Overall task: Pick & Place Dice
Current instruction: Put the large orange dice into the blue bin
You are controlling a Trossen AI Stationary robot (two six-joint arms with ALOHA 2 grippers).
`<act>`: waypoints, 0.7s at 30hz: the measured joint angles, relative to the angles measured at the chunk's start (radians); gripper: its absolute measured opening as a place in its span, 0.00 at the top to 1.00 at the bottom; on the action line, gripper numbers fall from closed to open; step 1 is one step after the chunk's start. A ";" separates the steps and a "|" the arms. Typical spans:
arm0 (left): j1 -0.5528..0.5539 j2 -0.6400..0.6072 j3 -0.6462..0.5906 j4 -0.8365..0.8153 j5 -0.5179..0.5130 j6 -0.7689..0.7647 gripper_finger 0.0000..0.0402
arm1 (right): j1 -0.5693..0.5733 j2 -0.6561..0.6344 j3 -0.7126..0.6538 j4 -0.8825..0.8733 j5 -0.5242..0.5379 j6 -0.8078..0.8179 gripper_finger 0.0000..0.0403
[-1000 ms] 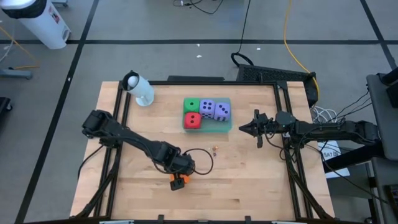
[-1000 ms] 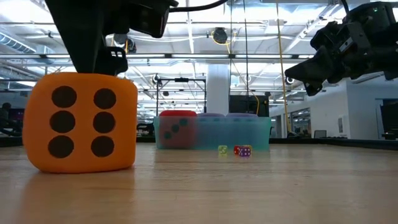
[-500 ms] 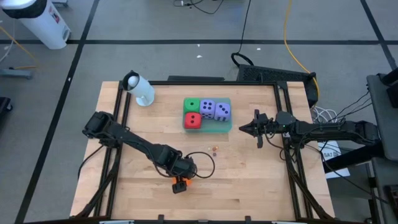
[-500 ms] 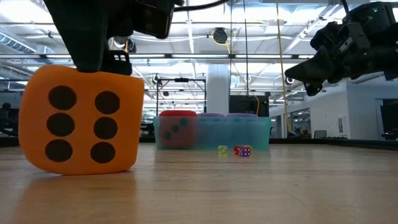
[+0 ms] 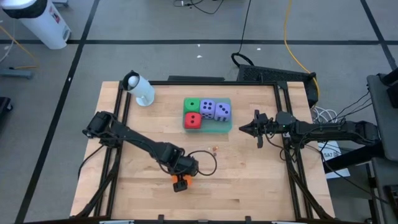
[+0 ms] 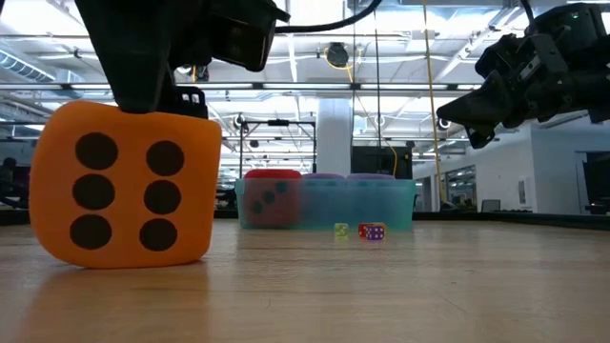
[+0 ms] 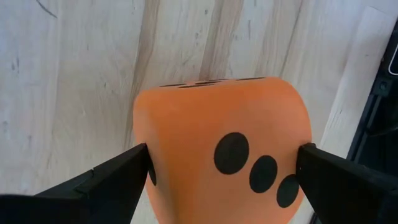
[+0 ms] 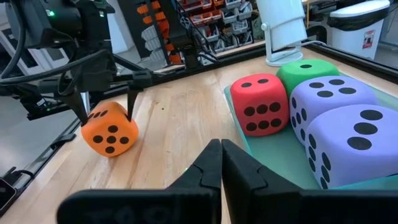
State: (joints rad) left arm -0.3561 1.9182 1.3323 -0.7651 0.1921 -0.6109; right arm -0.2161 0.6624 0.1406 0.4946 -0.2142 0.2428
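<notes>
The orange die [image 5: 180,182] sits near the table's near edge and fills the left of the low view [image 6: 122,186], slightly tilted. My left gripper [image 7: 222,165] comes down over it and is open around it. The red die [image 5: 193,121], the green die [image 5: 191,105] and two purple dice [image 5: 214,110] sit in a teal tray [image 5: 226,127] at the table's middle, toward the far edge. My right gripper [image 8: 221,155] is shut and hovers right of the tray [image 5: 244,129], touching nothing. My left gripper straddles the orange die with its two fingers, one finger [image 7: 124,171] on one side face [image 7: 142,149] and the other finger [image 7: 323,171] on the opposite face [image 7: 297,137]. It comes from above, pointing down. The die is slightly tilted; whether its underside still rests on the table I cannot tell.
A white cylinder-shaped object [image 5: 140,89] lies at the far left corner. Three tiny dice [image 5: 215,149] lie on the wood between the tray and the orange die. A thin dark cable loop [image 5: 204,160] trails beside my left wrist. Black rails [image 5: 285,124] frame the tabletop.
The orange die has tipped from square to slightly tilted and has come a little closer to the table's near edge, with my left gripper over it. In the last half second it has hardly moved.
</notes>
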 joint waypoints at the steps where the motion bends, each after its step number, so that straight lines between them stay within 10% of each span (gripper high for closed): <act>1: 0.001 0.000 0.000 0.000 0.005 0.000 0.02 | 0.000 0.000 0.000 0.000 0.000 0.002 1.00; 21: 0.014 0.016 0.190 -0.098 -0.158 0.107 0.02 | 0.003 0.000 0.000 -0.006 0.000 0.007 1.00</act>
State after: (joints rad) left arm -0.3423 1.9344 1.5228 -0.8626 0.0340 -0.5036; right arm -0.2134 0.6624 0.1402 0.4885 -0.2146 0.2501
